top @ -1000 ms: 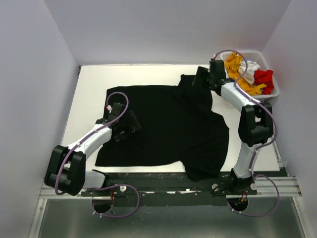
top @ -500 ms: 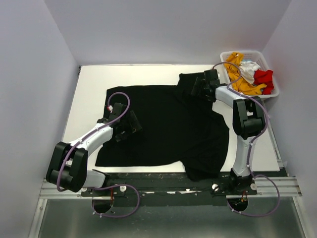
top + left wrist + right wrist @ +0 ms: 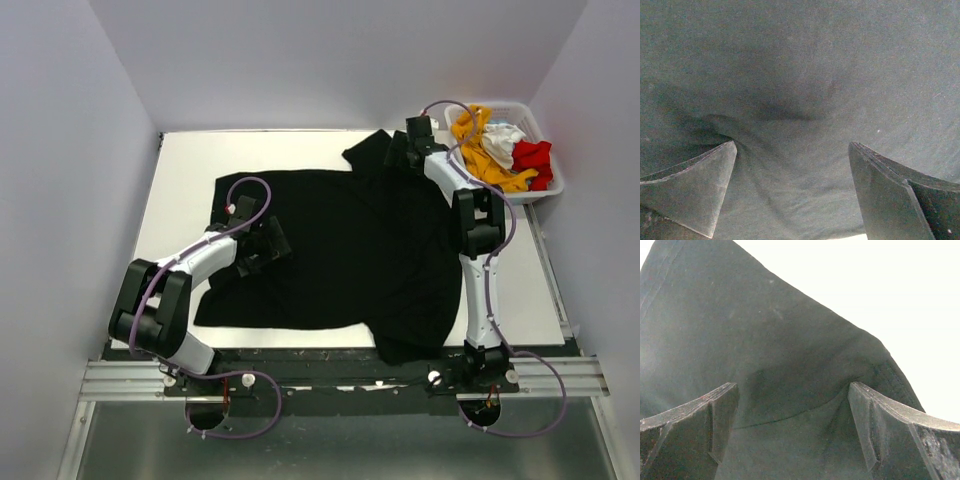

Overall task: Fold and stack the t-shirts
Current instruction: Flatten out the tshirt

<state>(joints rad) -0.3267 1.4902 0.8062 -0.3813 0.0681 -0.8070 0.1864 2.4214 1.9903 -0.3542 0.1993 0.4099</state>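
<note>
The large black t-shirt (image 3: 350,250) lies spread across the white table (image 3: 190,170). My left gripper (image 3: 270,243) is open and pressed down on the shirt's left part, where black cloth (image 3: 800,90) fills the whole left wrist view and wrinkles around the left fingertip (image 3: 715,165). At the far side my right gripper (image 3: 394,152) is open too, its fingertips resting on the shirt's far sleeve (image 3: 765,340), with a seam line running between them. Orange-yellow (image 3: 480,152), white (image 3: 505,140) and red (image 3: 532,158) t-shirts sit bunched in the basket.
The white slatted basket (image 3: 556,178) stands at the table's far right corner, close to the right arm's forearm. Grey walls close in the table on three sides. Bare table (image 3: 890,285) shows just beyond the sleeve.
The right gripper came down beside the basket onto the sleeve, staying open. The left gripper moved only slightly over the shirt.
</note>
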